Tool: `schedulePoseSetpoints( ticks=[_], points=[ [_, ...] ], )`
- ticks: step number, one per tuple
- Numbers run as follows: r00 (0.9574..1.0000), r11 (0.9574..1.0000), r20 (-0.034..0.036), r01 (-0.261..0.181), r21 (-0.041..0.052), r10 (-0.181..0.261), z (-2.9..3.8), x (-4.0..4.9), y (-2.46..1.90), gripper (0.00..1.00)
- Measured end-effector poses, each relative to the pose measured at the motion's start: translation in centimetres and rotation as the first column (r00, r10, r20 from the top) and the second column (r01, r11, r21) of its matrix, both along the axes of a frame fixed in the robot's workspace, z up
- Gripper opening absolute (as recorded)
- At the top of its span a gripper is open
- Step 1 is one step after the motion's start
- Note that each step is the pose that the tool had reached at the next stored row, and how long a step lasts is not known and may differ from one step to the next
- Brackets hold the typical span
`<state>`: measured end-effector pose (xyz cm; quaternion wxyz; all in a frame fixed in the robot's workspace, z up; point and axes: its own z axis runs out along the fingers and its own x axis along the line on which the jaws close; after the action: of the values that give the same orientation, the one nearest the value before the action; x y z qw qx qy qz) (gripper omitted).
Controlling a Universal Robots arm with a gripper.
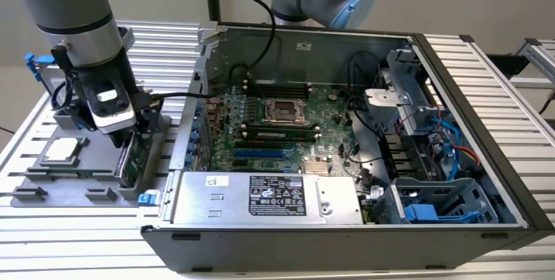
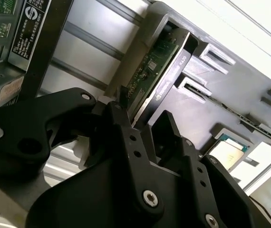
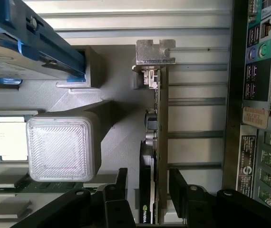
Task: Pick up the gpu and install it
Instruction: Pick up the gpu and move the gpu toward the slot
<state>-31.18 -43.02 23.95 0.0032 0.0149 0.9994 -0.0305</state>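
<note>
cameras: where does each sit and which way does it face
exterior view: off the arm, looking down on the open black computer case and grey tray; arm and gripper show
first wrist view: at the wrist, facing the upright green-and-black gpu card edge-on, past the gripper
second wrist view: at the wrist, facing its green side
both wrist views: gpu card between gripper fingers

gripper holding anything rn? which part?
Nothing held. The open gripper straddles the upper edge of the gpu, which stands on edge in the gray holder; a gap shows between it and one finger.
</note>
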Motion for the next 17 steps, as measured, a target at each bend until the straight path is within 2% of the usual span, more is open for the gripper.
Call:
schedulePoseSetpoints(
  ticks=[10, 13, 17],
  points=[
    [1.0, 1.0, 0.0003, 0.0, 0.0004, 0.0, -0.07, 0.0, 0.0, 1.0],
    [1.0, 1.0, 0.0007, 0.0, 0.0065, 0.0, -0.08, 0.0, 0.01, 1.0],
    [1.0, 1.0, 0.0006, 0.0, 0.0066, 0.0, -0.08, 0.0, 0.0, 1.0]
  ],
)
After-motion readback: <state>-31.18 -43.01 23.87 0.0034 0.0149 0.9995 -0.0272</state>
